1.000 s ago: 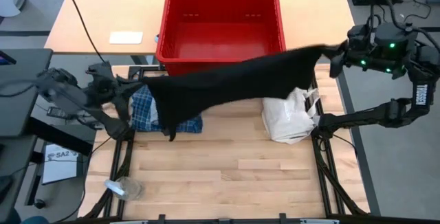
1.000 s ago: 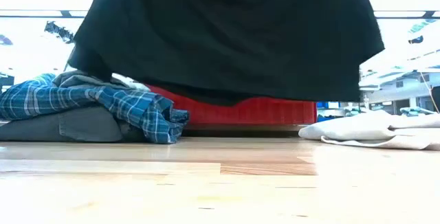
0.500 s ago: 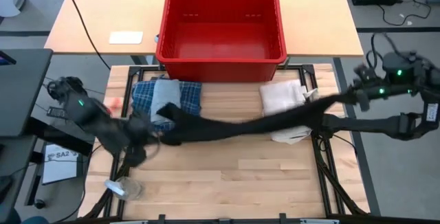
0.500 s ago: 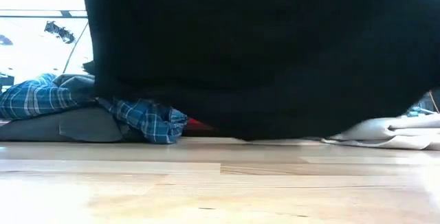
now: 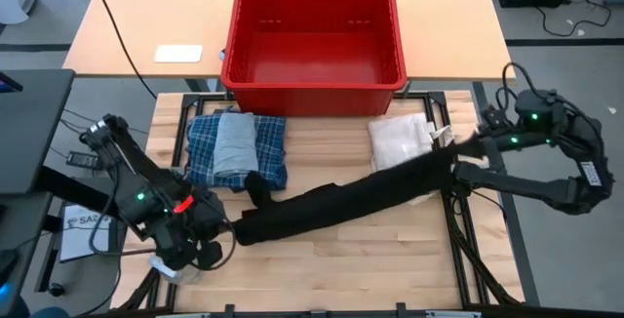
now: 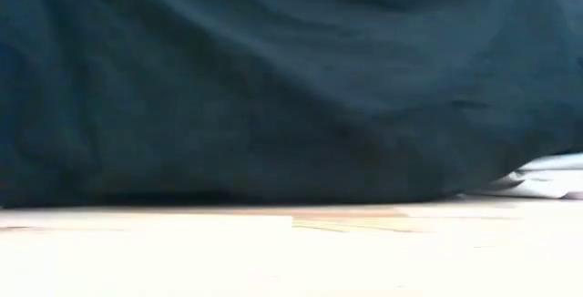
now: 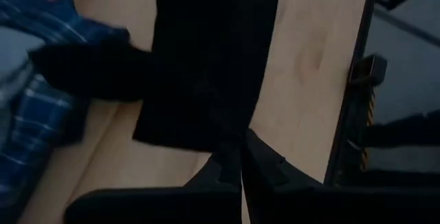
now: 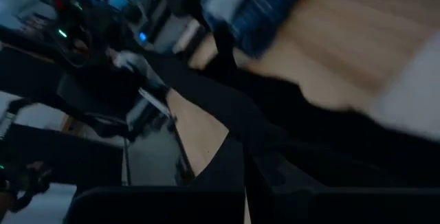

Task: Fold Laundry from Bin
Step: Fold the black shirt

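Pale wood table (black garment across)

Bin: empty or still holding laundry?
Empty. The high view shows the bin's bare red floor; the plaid shirt and black piece are out on the table.

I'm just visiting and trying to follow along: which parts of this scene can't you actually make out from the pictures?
- Low view: the black garment fills nearly the whole picture, hiding the red bin, the folded pile and both arms.
- High view: the left gripper and right gripper are too small to show their fingertips on the cloth.
- Right wrist view: motion blur smears the plaid shirt and the room.
- Left wrist view: the garment's far end is cut off by the edge.
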